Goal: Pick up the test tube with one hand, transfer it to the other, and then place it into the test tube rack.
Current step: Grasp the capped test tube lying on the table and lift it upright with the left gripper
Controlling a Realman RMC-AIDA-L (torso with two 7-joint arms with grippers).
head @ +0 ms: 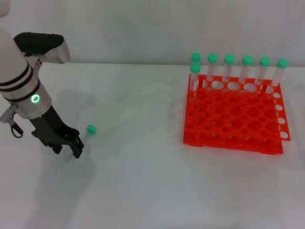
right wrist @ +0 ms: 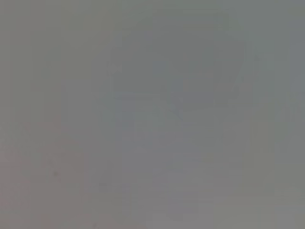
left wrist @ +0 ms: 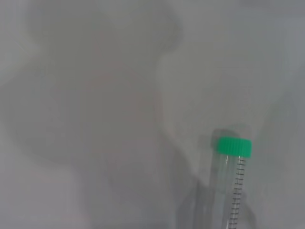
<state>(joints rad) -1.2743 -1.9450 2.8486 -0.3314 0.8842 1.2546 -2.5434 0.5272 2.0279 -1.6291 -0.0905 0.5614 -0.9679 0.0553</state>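
left end effector (head: 76, 147) at test tube (head: 89, 131) (lying flat); rack (head: 233, 117) apart

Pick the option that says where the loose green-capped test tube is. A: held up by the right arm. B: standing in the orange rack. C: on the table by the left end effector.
C: the test tube lies on the white table at the left end effector, apart from the rack.

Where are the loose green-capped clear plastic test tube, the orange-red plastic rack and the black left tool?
Green-capped clear plastic test tube (left wrist: 234, 146): left wrist view, on its cap.
Orange-red plastic rack (head: 228, 138): head view, front edge.
Black left tool (head: 77, 145): head view, at its fingertips.
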